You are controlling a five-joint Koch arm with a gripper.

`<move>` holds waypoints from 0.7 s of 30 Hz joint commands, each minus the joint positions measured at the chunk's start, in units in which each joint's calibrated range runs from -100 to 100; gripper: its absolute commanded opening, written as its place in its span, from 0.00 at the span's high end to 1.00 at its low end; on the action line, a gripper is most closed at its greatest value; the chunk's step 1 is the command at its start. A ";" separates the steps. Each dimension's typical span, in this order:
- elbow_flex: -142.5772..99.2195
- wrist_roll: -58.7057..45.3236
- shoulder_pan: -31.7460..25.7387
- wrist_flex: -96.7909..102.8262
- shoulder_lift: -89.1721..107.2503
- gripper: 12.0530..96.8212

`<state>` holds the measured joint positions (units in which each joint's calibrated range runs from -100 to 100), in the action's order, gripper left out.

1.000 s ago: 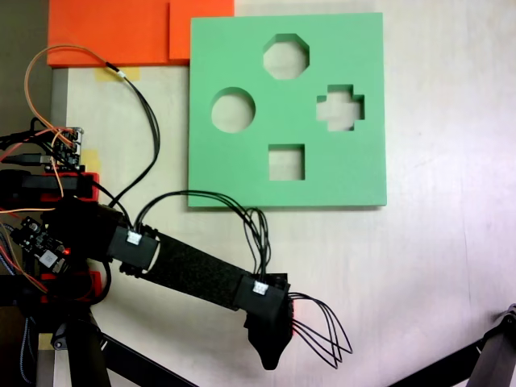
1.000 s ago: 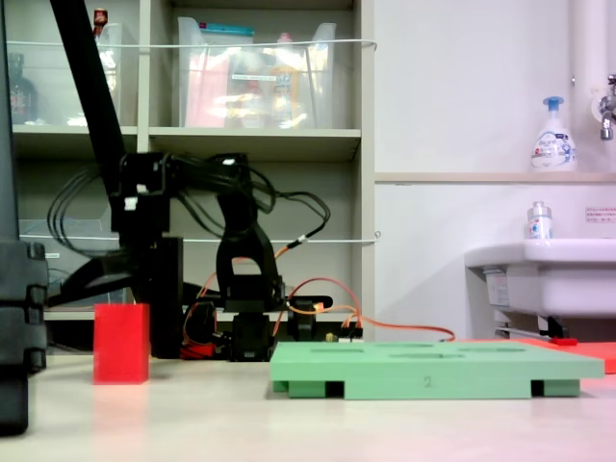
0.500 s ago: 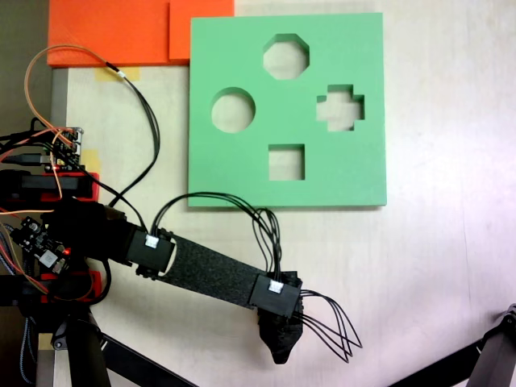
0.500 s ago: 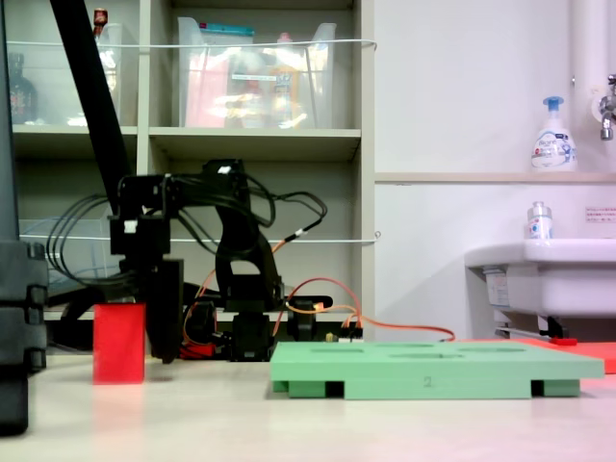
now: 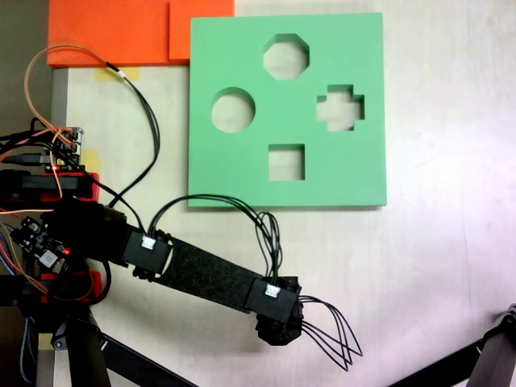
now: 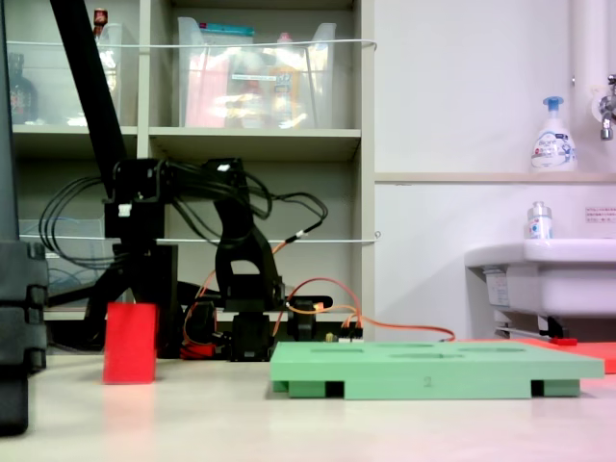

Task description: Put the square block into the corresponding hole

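1. The red block [image 6: 130, 343] stands on the table, left of the green board [image 6: 433, 371].
2. The gripper [image 6: 135, 298] is down at the block; whether its jaws are open cannot be told.
3. The square hole [image 5: 286, 162] lies far up from the arm [image 5: 205, 274] in the top view.

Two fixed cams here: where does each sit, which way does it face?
A fixed view: above the table, looking straight down on the green foam board and its square cut-out; the arm reaches in from the left.
Another fixed view: table height, side-on, facing shelves and a sink; the arm stands behind the red block.
Shared: board and arm.
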<state>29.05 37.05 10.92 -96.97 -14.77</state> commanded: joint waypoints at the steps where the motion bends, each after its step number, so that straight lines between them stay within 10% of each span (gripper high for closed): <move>1: -0.74 -0.05 -0.49 -3.03 -1.71 0.66; 6: -0.44 0.93 -0.68 -3.03 -1.85 0.71; 10: -0.24 1.56 -0.29 -3.03 -1.43 0.94; 21: -0.24 2.59 -0.39 -3.03 -0.31 0.94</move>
<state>29.45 39.58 10.53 -98.63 -14.50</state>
